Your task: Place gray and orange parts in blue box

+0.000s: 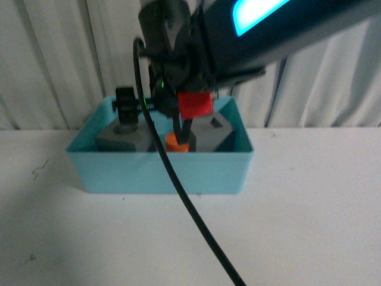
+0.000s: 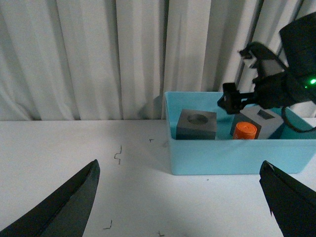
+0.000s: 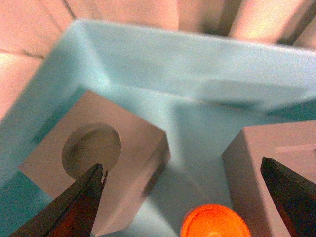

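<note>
Both gray cubes [image 2: 196, 123] and orange cylinder [image 2: 245, 131] inside blue box [image 1: 161, 173] | right gripper [image 3: 182, 197] spread wide above them, empty | risk: fingers snagging cube on withdrawal.

The orange cylinder [image 3: 215, 223] is cut off by the right wrist view's edge; its lettering cannot be read. The square-recessed cube [image 1: 209, 132] is partly hidden by the right tool [image 1: 152, 116].
</note>
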Available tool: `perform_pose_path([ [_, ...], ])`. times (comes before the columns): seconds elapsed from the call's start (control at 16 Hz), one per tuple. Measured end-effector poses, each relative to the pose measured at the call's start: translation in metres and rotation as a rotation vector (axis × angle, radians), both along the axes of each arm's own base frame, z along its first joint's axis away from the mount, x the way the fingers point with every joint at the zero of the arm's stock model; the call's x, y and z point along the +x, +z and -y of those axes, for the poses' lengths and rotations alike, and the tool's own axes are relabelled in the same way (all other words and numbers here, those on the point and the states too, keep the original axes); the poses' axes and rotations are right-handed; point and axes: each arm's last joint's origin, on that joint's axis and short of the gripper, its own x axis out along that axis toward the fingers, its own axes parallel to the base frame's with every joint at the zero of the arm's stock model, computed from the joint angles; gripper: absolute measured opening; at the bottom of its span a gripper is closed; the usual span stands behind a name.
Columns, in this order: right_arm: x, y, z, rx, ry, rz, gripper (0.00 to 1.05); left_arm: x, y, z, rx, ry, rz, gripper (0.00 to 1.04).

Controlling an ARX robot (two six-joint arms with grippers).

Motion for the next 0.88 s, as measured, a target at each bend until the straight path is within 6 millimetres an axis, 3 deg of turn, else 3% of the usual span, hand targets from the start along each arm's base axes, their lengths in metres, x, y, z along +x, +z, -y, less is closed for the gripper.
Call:
perform_pose_path([
  [0.13,-0.011,0.034,0.014,0.017,-0.040,0.086,0.98,0.000,0.000,0.000,0.000,0.000,0.000,0.98],
  [0.31,-0.049,0.095,0.052,0.051,-0.127,0.239,0.98,0.000,0.000,0.000,0.000,0.000,0.000,0.98],
  [0.38,-0.063,0.106,0.066,0.056,-0.157,0.259,0.98,0.000,0.000,0.000,0.000,0.000,0.000,0.98],
  [0.5,-0.085,0.113,0.084,0.054,-0.198,0.273,0.98,0.000,0.000,0.000,0.000,0.000,0.000,0.98],
  [0.75,-0.123,0.108,0.112,0.030,-0.272,0.240,0.98,0.000,0.000,0.000,0.000,0.000,0.000,0.98],
  [0.88,-0.185,0.084,0.140,-0.033,-0.363,0.139,0.98,0.000,0.000,0.000,0.000,0.000,0.000,0.98],
])
